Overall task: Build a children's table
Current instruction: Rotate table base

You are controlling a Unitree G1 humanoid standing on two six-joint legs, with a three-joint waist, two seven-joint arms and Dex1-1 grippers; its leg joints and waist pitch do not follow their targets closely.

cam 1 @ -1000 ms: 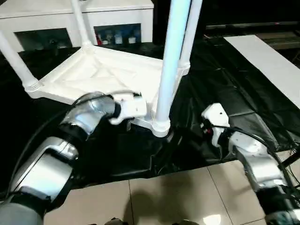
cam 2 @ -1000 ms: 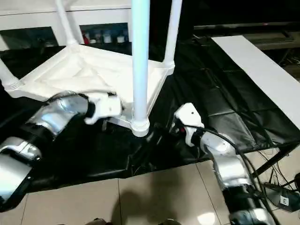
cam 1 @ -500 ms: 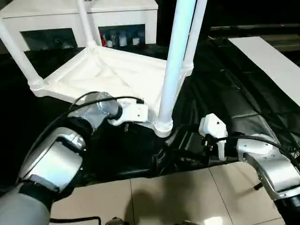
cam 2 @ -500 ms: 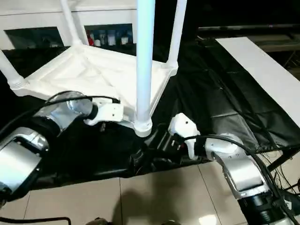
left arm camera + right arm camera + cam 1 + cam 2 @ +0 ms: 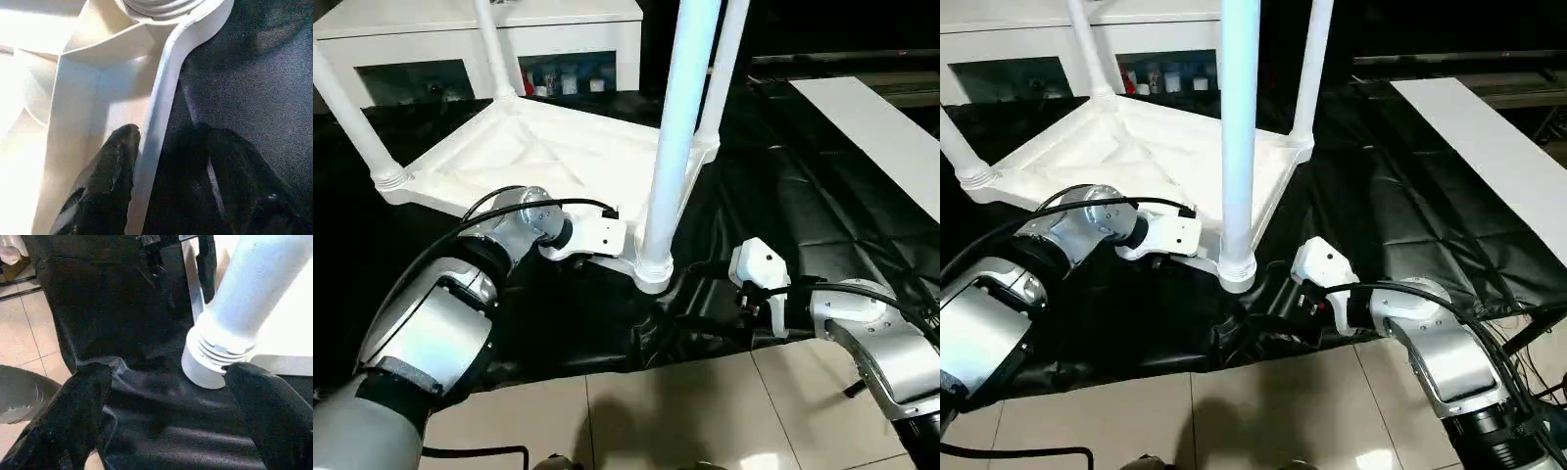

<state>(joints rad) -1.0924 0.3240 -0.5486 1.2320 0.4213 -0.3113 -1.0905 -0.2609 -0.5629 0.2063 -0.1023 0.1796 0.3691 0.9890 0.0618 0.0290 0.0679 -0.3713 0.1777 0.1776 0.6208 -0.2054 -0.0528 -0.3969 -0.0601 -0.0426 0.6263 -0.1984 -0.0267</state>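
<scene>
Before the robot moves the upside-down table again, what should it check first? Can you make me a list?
1. All four legs standing in their corner sockets, like the near leg: ok.
2. Left gripper straddling the tabletop rim, one finger each side: ok.
3. Left gripper squeezing the rim firmly: cannot tell.
4. Right gripper open beside the near corner socket, touching nothing: ok.
5. Black sheet lying flat under the near corner: not ok, it is wrinkled.

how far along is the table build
Nearly done: four legs stand in the upside-down tabletop's corner sockets. In hand: the left claw straddles the tabletop's rim, one finger on either side, and the right claw is open by the nearest socket. Left: turning the table upright.
</scene>
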